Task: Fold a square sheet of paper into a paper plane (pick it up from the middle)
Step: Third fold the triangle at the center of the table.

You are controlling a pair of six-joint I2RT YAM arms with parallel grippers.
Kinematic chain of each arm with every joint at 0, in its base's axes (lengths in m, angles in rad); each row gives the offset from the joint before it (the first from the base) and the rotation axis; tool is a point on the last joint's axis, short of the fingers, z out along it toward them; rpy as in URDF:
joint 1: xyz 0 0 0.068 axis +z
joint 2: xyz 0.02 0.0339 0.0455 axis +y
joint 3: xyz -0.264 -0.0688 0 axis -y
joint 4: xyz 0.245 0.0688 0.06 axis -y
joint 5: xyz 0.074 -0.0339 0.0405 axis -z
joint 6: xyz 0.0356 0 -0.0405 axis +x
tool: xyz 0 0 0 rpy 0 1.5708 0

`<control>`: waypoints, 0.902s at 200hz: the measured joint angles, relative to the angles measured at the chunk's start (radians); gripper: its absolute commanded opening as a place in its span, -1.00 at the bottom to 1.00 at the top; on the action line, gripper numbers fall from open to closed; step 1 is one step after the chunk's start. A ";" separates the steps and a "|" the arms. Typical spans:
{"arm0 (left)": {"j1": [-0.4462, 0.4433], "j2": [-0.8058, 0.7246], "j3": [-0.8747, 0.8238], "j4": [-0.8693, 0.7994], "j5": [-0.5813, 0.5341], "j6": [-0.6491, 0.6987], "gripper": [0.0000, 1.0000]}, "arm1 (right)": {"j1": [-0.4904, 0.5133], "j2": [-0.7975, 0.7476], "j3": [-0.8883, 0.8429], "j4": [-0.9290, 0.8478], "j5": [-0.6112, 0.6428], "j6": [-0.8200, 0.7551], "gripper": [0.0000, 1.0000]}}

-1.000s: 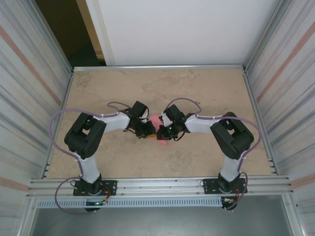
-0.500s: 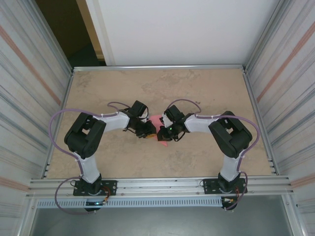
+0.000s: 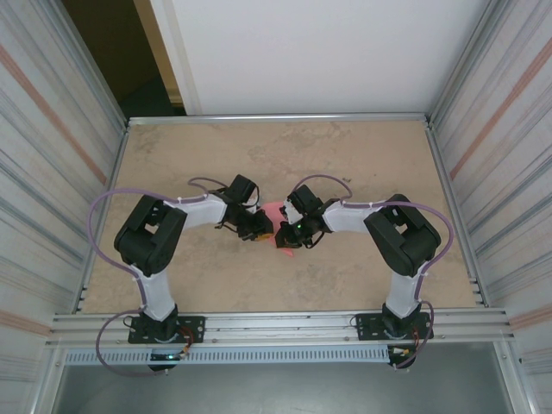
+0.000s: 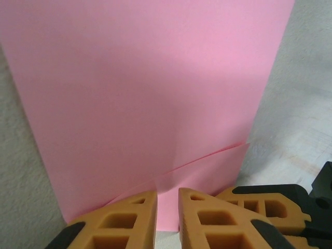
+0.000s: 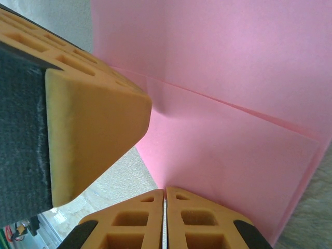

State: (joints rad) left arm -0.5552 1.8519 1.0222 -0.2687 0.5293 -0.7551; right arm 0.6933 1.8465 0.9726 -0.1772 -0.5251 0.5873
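The square sheet of paper [image 3: 275, 211] is pink and lies at the table's middle between both grippers, with one flap folded over along a slanting edge [image 4: 207, 155]. My left gripper [image 4: 167, 193] rests its tips on the paper's near edge; its jaws stand a narrow gap apart, with pink paper showing through the gap. My right gripper [image 5: 165, 189] is shut, pinching the edge of the paper [image 5: 233, 104]. In the top view the left gripper [image 3: 261, 231] and right gripper [image 3: 283, 235] almost touch over the sheet. One left finger [image 5: 93, 119] presses beside the fold line.
The beige table [image 3: 345, 155] is walled by metal panels [image 3: 52, 172] on both sides and a white board [image 3: 310, 52] at the back. A rail [image 3: 276, 323] runs along the near edge by the arm bases.
The right arm's elbow has drifted slightly left. Both grippers have stayed at the paper in the middle.
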 measured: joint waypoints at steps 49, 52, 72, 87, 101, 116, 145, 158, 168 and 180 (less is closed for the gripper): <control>0.000 0.010 0.011 -0.018 -0.006 0.019 -0.61 | -0.008 -0.006 0.000 -0.005 -0.014 0.000 -0.79; 0.000 0.010 0.011 -0.019 -0.006 0.019 -0.61 | -0.008 -0.008 0.000 -0.008 -0.015 0.000 -0.79; 0.000 0.011 0.011 -0.019 -0.006 0.023 -0.61 | -0.013 -0.026 0.000 -0.023 -0.018 -0.002 -0.79; 0.000 0.011 0.011 -0.019 -0.005 0.025 -0.61 | -0.013 -0.037 -0.004 -0.034 -0.021 -0.007 -0.79; 0.000 0.011 0.011 -0.019 -0.005 0.026 -0.61 | -0.013 -0.040 -0.013 -0.041 -0.022 -0.017 -0.80; 0.000 0.011 0.011 -0.019 -0.005 0.026 -0.61 | -0.013 -0.040 -0.023 -0.052 -0.023 -0.023 -0.81; 0.000 0.011 0.012 -0.019 -0.005 0.026 -0.61 | -0.013 -0.040 -0.028 -0.063 -0.022 -0.025 -0.81; 0.000 0.013 0.012 -0.020 -0.005 0.026 -0.61 | -0.013 -0.040 -0.028 -0.064 -0.022 -0.031 -0.81; 0.001 0.013 0.014 -0.023 -0.005 0.026 -0.61 | -0.013 -0.040 -0.028 -0.064 -0.022 -0.035 -0.81; 0.002 0.015 0.017 -0.026 -0.004 0.027 -0.61 | -0.013 -0.040 -0.028 -0.065 -0.021 -0.042 -0.81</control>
State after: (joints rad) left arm -0.5533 1.8671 1.0389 -0.2947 0.5251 -0.7284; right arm 0.6804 1.8065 0.9447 -0.2420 -0.5465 0.5453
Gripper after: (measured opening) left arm 0.195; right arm 0.094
